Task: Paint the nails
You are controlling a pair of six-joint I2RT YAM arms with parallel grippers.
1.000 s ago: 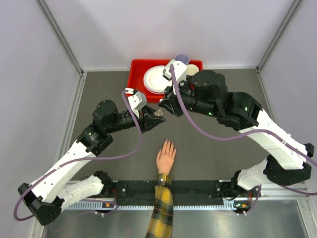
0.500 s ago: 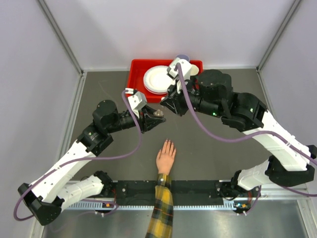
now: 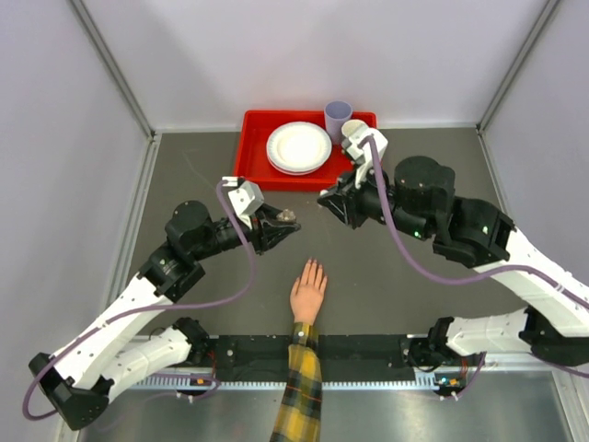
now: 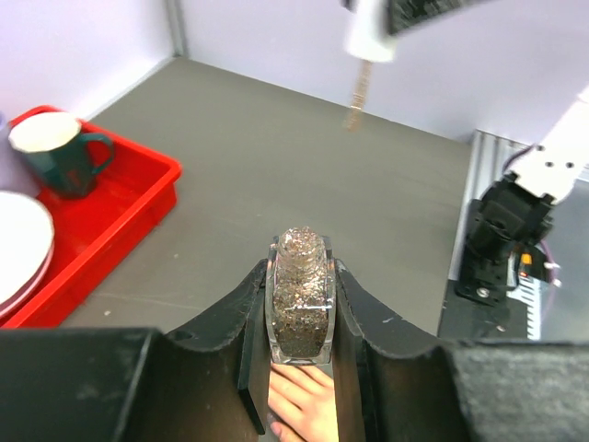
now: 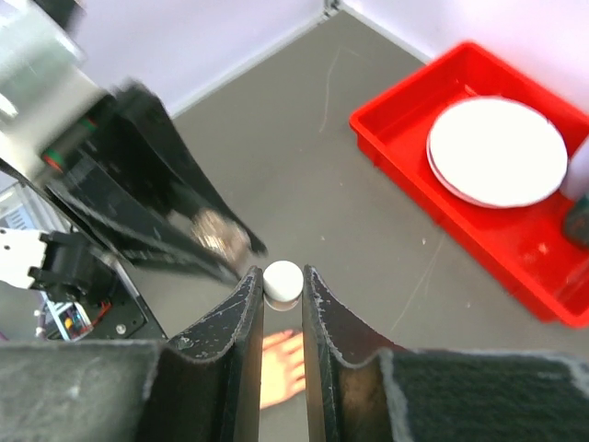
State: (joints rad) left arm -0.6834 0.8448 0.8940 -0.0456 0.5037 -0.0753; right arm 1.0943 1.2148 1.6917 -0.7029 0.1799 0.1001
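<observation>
**Left pincer** clamped on a small clear bottle of glittery polish, neck uncapped, held above the surface. **Right pincer** closed on the pale cap — its brush hangs beneath, well apart from the bottle. The nails tip the fingers of the peach hand, which lies palm-down at the near middle of the surface, between and nearer than both pincers, touched by neither. Plaid sleeve runs to the near edge. Red tray with white plates at the far side.
</observation>
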